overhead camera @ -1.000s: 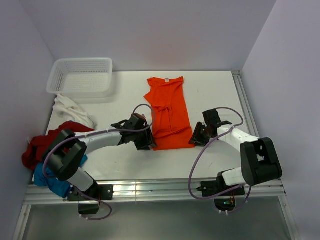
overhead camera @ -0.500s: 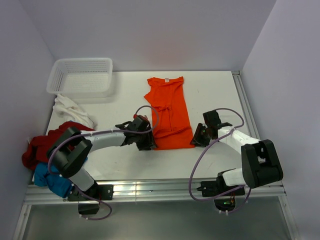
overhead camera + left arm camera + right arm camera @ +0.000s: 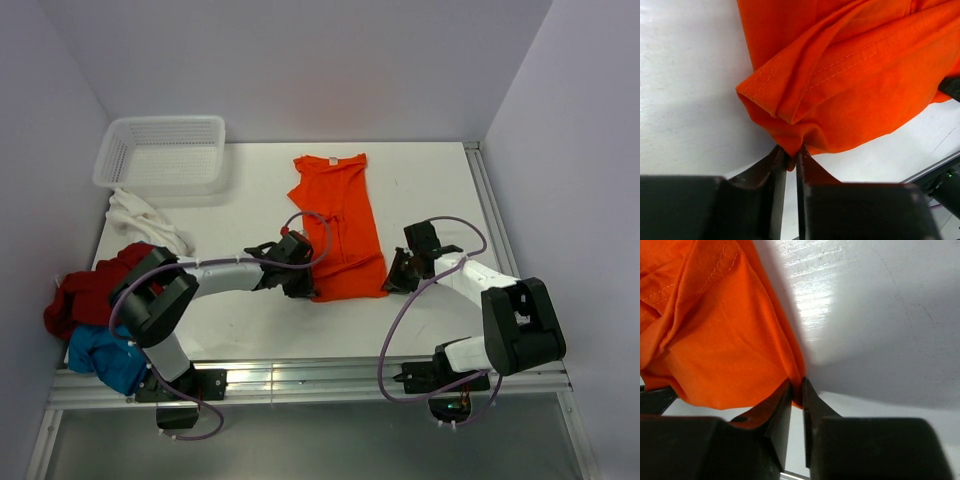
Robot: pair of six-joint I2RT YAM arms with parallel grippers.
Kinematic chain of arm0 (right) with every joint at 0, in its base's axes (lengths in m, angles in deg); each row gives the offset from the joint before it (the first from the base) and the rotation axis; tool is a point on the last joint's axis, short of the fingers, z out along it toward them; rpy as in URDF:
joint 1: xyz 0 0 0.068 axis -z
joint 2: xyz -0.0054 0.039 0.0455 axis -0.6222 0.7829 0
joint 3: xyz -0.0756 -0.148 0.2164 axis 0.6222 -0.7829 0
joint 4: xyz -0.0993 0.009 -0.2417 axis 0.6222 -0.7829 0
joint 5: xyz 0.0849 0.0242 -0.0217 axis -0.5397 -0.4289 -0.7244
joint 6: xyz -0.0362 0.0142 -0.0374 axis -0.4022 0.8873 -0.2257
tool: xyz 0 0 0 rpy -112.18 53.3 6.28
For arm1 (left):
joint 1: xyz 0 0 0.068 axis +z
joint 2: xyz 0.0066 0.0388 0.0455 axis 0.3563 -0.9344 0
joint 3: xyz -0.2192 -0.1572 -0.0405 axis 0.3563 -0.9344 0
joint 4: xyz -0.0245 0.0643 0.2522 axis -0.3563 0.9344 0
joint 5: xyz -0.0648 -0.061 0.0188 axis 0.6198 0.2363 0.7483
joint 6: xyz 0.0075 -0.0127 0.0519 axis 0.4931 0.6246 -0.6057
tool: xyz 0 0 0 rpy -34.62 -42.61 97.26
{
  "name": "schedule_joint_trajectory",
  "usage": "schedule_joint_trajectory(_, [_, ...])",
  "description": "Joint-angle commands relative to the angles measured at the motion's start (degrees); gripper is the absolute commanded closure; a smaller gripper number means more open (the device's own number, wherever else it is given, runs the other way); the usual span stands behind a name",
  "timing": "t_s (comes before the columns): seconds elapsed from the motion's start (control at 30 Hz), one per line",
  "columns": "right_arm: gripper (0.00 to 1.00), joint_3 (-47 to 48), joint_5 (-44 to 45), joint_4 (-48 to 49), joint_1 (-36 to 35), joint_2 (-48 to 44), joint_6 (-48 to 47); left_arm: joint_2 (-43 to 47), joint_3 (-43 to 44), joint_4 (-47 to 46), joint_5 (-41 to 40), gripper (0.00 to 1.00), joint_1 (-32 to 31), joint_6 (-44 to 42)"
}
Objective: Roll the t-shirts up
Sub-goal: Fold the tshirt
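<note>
Now both grippers pinch the near hem of the orange shirt [image 3: 350,190]. The left gripper [image 3: 792,152] has its jaws clenched on a bunched fold at the hem's left corner. The cloth puckers right at the fingertips [image 3: 777,165], then spreads away beyond the jaws and off to their right. The right gripper [image 3: 796,387] grasps the hem's right corner, with a thin edge of cloth caught between its tips. The rest of the shirt lies beyond and to the left of these jaws, and bare table [image 3: 880,315] lies to their right.

From above, the hem runs straight between the two pairs of jaws. The shirt lies lengthways on the table, and its collar is at the far end, well beyond both grippers.

Well apart, to the left of the left jaws, three more shirts sit in a loose heap by the table's left edge. A white shirt [image 3: 140,222] is farthest, a dark red shirt [image 3: 85,295] is in the middle and a blue shirt [image 3: 105,358] is nearest. A basket [image 3: 160,150] stands at the far left corner, just beyond the white shirt.
</note>
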Motion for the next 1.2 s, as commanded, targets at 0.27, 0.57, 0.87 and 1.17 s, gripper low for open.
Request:
schedule_joint_trajectory(0.27, [1.00, 2.41, 2.99, -6.80, -0.65, -1.20, -0.64, 3.93, -2.79, 1.84, -0.16, 1.00, -0.92, 0.78])
schedule_joint_trajectory(0.57, [1.00, 18.04, 2.29, -22.35, -0.56, 1.43, -2.66, 2.70, 9.15, 17.03, 9.06, 1.00, 5.12, -1.68])
schedule_joint_trajectory(0.87, [1.00, 18.08, 0.18, -24.92, -0.48, -0.66, -2.22, 6.03, 9.72, 16.99, 12.66, 1.00, 8.92, -1.69])
schedule_joint_trajectory(1.17, [1.00, 11.73, -0.52, -23.68, -0.48, -4.37, -2.48, 11.40, 1.43, 13.54, 13.11, 1.00, 6.99, 1.13])
